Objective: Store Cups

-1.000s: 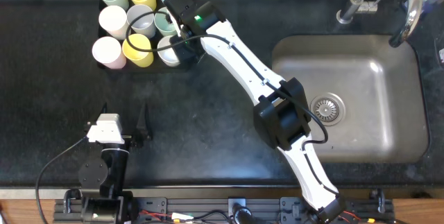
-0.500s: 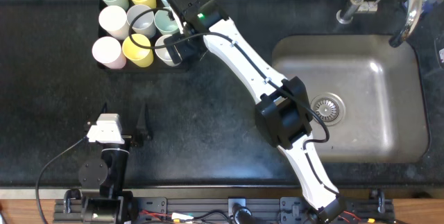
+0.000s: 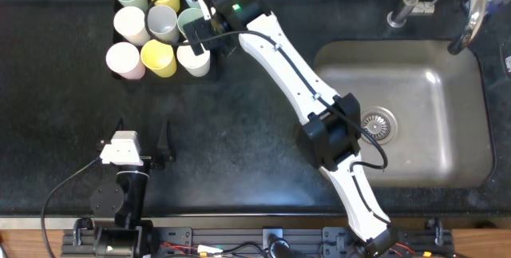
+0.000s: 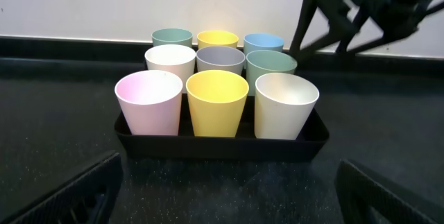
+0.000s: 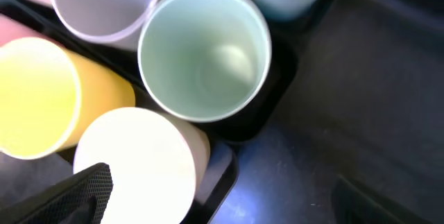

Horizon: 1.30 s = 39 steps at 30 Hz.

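Cups (image 4: pixel 216 102) all in the tray (image 4: pixel 222 146) now; right gripper (image 5: pixel 229 196) just released the white cup (image 3: pixel 194 58) and lifts away, fingers apart. Looks done.

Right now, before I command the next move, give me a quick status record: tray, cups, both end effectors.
tray: black, on the dark counter
cups: nine, upright, three rows of three, every slot filled
row nearest the arm bases: pink cup, yellow cup, white cup
right end effector: open, empty, above the pale green cup and the white cup, on the tray's side nearest the sink
left end effector: open, empty, low over the counter, facing the tray
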Available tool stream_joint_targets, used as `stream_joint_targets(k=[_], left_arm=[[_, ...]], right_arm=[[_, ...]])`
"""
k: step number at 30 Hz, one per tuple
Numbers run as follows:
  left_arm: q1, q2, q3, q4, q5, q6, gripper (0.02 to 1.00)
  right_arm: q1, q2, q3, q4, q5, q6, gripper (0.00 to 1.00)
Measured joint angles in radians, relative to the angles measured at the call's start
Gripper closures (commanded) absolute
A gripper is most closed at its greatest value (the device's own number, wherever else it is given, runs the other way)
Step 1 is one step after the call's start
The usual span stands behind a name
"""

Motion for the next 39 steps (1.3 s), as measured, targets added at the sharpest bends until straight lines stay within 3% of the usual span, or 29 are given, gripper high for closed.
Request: stream_joint_targets(k=[5, 11, 17, 25, 28, 39], left_arm=[[0.000, 0.000, 0.000, 0.000, 0.000, 0.000, 0.020], [0.000, 0.000, 0.000, 0.000, 0.000, 0.000, 0.020], [0.000, 0.000, 0.000, 0.000, 0.000, 0.000, 0.020], [0.000, -0.001, 0.000, 0.001, 0.001, 0.000, 0.020], [0.000, -0.001, 0.000, 0.000, 0.000, 0.000, 0.020], [0.000, -0.002, 0.000, 0.000, 0.000, 0.000, 0.020]], right_arm=[[-0.027, -0.063, 0.019, -0.075, 0.053, 0.001, 0.003], [-0.167, -0.312, -0.062, -0.154, 0.119, 0.001, 0.003], [-0.322, -0.847, -0.525, -0.068, 0.185, 0.011, 0.003], [-0.392, -1.542, -1.310, 0.227, 0.192, 0.033, 0.003], [-0.406, -1.719, -1.538, 0.230, 0.194, 0.034, 0.005], [-0.406, -2.384, -1.939, 0.241, 0.197, 0.034, 0.003]])
